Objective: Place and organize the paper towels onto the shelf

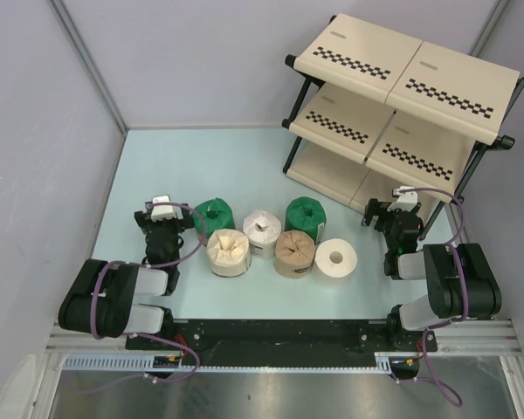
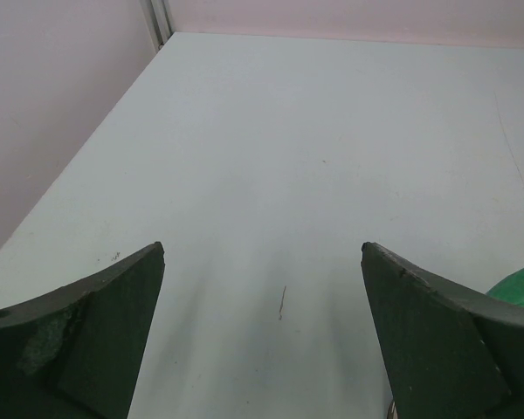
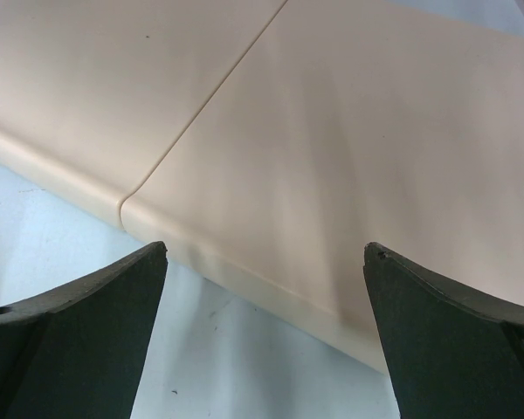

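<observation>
Six paper towel rolls sit in a cluster on the table: two green rolls (image 1: 213, 216) (image 1: 306, 214), a white-wrapped roll (image 1: 262, 230), a cream-wrapped roll (image 1: 228, 251), a tan roll (image 1: 294, 252) and a bare white roll with a centre hole (image 1: 336, 257). The shelf (image 1: 402, 113) stands at the far right, all three tiers bare. My left gripper (image 1: 163, 216) is open and empty just left of the left green roll, whose edge shows in the left wrist view (image 2: 522, 284). My right gripper (image 1: 393, 212) is open and empty, facing the shelf's bottom panel (image 3: 332, 131).
Grey walls close the table at the left and back. The shelf's black tube frame (image 1: 294, 131) stands on the table at the far right. Bare table lies between the rolls and the back wall.
</observation>
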Motion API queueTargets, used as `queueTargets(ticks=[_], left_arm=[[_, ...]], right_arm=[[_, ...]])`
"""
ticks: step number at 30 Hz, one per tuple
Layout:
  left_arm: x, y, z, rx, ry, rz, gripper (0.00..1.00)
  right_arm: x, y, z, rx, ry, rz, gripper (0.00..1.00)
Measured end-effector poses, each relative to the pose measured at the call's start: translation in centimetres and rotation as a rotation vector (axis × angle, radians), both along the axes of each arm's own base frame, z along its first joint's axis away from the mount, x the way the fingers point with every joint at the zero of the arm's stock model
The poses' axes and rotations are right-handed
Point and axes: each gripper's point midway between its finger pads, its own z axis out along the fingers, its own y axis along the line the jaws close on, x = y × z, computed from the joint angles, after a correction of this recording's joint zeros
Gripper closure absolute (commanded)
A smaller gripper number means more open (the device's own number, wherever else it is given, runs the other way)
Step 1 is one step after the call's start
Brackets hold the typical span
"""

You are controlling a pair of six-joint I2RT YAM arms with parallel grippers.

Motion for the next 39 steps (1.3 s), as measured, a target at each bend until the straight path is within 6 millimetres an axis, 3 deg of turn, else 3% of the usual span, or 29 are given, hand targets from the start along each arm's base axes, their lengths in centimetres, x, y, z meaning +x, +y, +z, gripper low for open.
queueTargets(ticks=[19,26,30,34,39], left_arm=[[0.0,0.0,0.0,0.000,0.000,0.000,0.00],[0.0,0.0,0.0,0.000,0.000,0.000,0.00],[0.0,0.0,0.0,0.000,0.000,0.000,0.00],[0.0,0.0,0.0,0.000,0.000,0.000,0.00],[0.0,0.0,0.0,0.000,0.000,0.000,0.00]], right_arm=[[0.0,0.4,0.2,0.002,-0.007,0.019,0.00],[-1.1,1.4,4.1,-0.004,-0.111,0.032,0.00],[-1.9,1.2,7.2,0.015,-0.179,0.001,0.00],[-2.1,1.0,9.1,0.074,-0.160,-0.058,0.00],[-1.7,3.6,11.1,0.124,-0.076,-0.040,0.00]])
